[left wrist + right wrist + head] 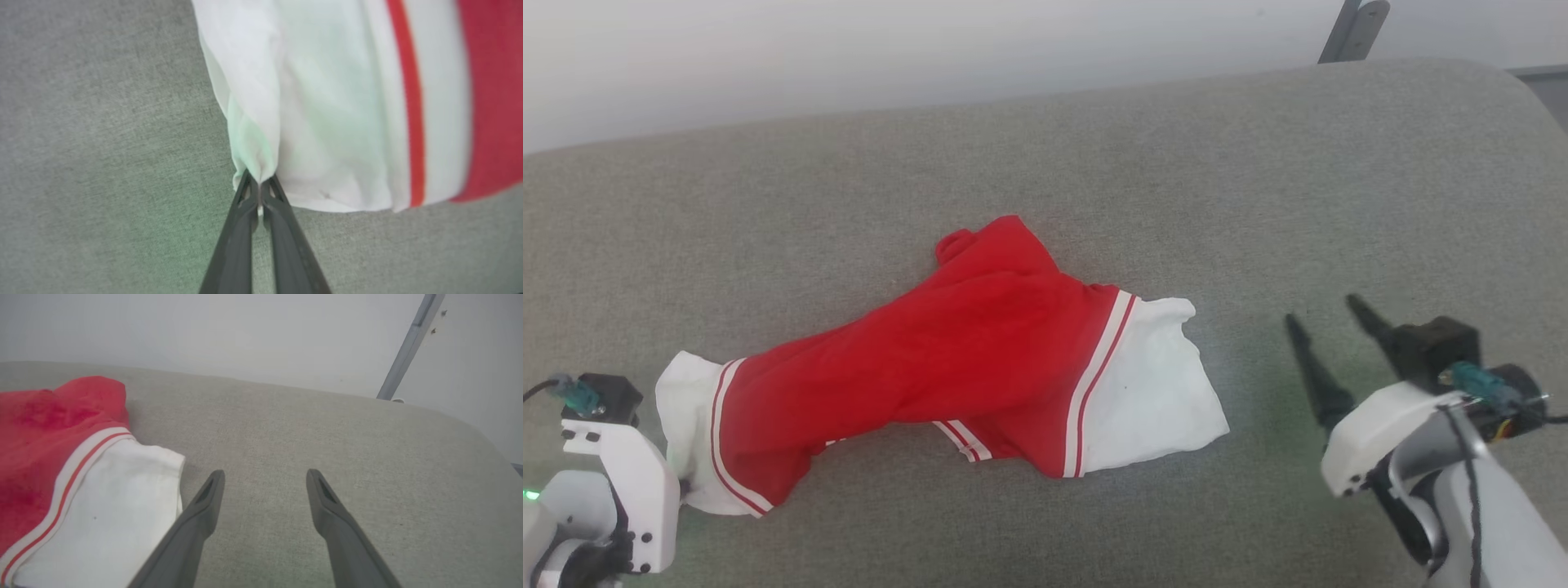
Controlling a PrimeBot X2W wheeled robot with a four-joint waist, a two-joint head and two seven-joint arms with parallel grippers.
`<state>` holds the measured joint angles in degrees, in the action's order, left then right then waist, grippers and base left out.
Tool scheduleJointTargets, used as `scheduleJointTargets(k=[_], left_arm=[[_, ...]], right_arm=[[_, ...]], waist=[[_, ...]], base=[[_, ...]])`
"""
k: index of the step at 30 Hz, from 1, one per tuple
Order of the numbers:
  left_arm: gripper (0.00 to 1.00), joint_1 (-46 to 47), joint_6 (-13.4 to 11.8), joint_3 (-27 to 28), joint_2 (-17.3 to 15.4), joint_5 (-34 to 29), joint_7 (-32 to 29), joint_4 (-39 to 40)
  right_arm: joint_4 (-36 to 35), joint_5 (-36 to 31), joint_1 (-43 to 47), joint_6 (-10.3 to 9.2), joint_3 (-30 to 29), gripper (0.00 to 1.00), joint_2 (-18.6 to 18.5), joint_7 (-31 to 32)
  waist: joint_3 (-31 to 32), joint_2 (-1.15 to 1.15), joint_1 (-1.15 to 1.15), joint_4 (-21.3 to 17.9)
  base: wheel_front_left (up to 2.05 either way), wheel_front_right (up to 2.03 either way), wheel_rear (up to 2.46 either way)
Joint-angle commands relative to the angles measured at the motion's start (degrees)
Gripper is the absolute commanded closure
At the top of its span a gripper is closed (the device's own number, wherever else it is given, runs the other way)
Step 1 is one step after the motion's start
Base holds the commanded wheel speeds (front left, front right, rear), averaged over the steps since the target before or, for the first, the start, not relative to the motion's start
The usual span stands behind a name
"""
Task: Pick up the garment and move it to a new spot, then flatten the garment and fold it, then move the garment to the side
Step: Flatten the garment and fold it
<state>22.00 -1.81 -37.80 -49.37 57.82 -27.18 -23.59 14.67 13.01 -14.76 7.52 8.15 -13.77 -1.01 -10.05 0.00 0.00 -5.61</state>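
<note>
The red T-shirt (947, 359) lay twisted and rumpled across the middle of the grey fabric cushion (1094, 163). Its right sleeve (1152, 384) was spread fairly flat toward the robot's right, and its left sleeve (686, 408) was bunched at the near left.

The left pincer (260, 192) was clamped tight on the edge of that left sleeve, with the white cloth gathered into a small peak between the fingertips. It probably gripped that corner so the shirt could be lifted or dragged to a new spot, or drawn straight.

The right pincer (1321, 310) stood wide open and held nothing. It hovered over bare cushion near the right sleeve without touching it. In the right wrist view the sleeve's edge lay just beside one finger. It seemed placed to take that sleeve, so that both ends of the shirt could be pulled taut together.
</note>
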Motion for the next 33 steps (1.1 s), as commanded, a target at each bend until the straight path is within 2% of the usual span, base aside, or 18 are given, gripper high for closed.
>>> scheduleJointTargets(k=[1, 6, 13, 21, 26, 27, 28, 33], left_arm=[[1.00, 0.40, 0.35, -0.28, 0.87, 0.47, 0.30, -0.41], [1.00, 1.63, 1.12, -0.62, 1.49, -0.35, 1.03, -1.29], [1.00, 3.33, 1.93, -1.00, 2.58, -1.12, 1.48, -1.53], [1.00, 5.68, 2.14, -1.63, 3.93, -2.12, 1.49, -0.82], [1.00, 6.76, 2.27, -1.92, 4.72, -2.75, 1.69, -0.61], [1.00, 6.96, 2.34, -2.01, 4.83, -2.88, 1.72, -0.60], [1.00, 7.23, 2.50, -2.11, 4.94, -3.03, 1.95, -0.56], [1.00, 7.54, 2.71, -2.14, 5.11, -3.09, 2.07, -0.79]], right_arm=[[-0.47, 1.67, 0.57, -0.06, 1.30, 0.00, -0.59, 1.03], [-1.75, 8.53, 0.71, -0.06, 7.86, 0.00, -4.08, 7.28], [-2.65, 15.59, -0.80, -0.06, 13.37, 0.00, -7.20, 15.02], [1.11, 19.07, -3.98, -0.06, 17.69, 0.00, -7.23, 22.68], [4.97, 18.72, -5.62, -0.02, 20.39, 0.00, -6.72, 25.91], [5.94, 18.27, -5.94, -0.02, 21.20, 0.66, -6.77, 26.50], [6.81, 18.54, -6.24, -0.02, 21.36, 1.00, -6.40, 26.60], [9.58, 18.13, -8.29, -0.07, 20.33, 1.00, -6.23, 25.57]], waist=[[-0.14, 0.00, 0.00, 0.13], [-0.71, 0.00, 0.00, 0.91], [-1.41, 0.00, 0.00, 2.15], [-2.92, 0.00, 0.00, 3.97], [-3.45, 0.00, 0.00, 4.77], [-3.50, 0.00, 0.00, 4.95], [-3.55, 0.00, 0.00, 5.08], [-3.25, 0.00, 0.00, 5.47]], base=[[0.00, 0.00, 0.00], [0.00, 0.00, 0.00], [0.00, 0.00, 0.00], [0.00, 0.00, 0.00], [0.00, 0.00, 0.00], [0.00, 0.00, 0.00], [0.00, 0.00, 0.00], [0.00, 0.00, 0.00]])
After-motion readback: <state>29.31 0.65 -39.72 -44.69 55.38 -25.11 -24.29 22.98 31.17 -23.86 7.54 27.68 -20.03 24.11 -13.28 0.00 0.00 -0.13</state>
